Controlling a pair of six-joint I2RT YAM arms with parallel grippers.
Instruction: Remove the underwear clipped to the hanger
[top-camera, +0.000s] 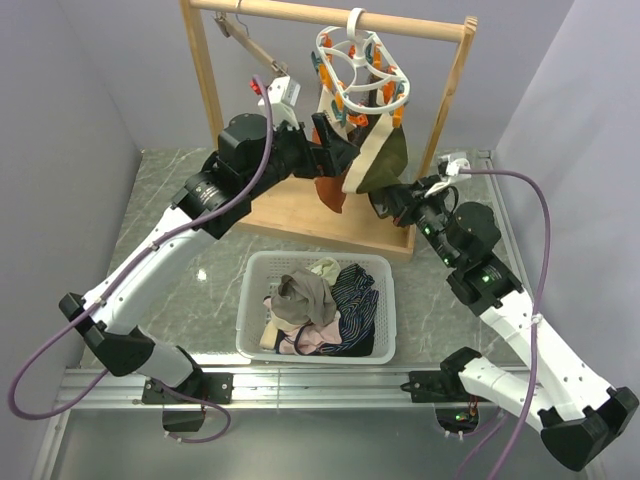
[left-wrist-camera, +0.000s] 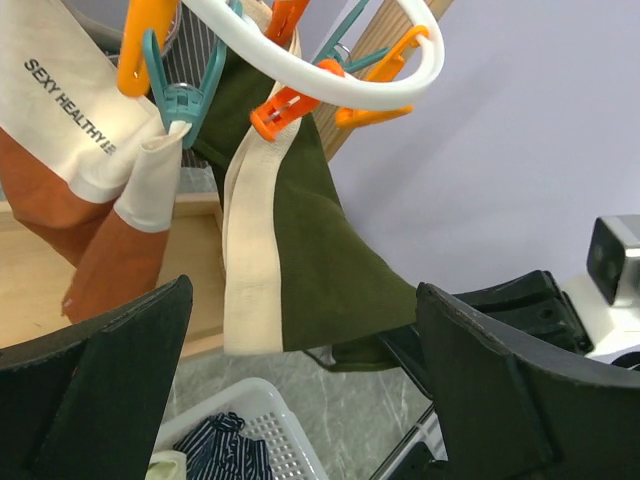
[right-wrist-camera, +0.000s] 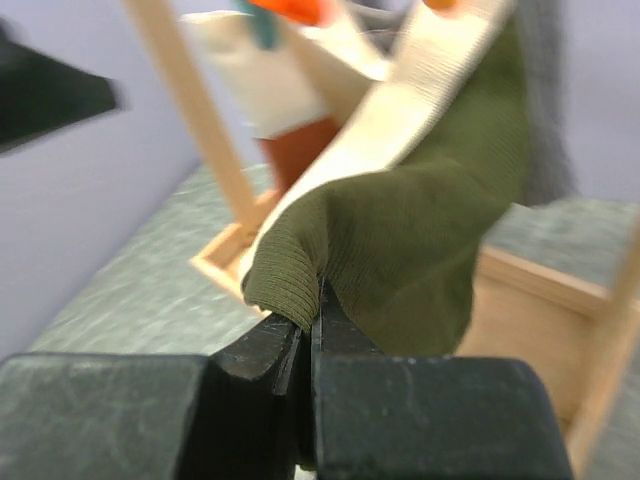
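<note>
Evidently soft and light, olive underwear drapes above the right gripper pinching its hem; left gripper gapes wide.

Left gripper agape, right gripper clamped

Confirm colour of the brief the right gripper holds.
Dark olive green brief, cream waistband; right wrist view shows it best.

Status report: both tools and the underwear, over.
Right tool shut on olive underwear hem. Left tool open near it. Orange peg holds it on hanger. Nothing blocking.
</note>
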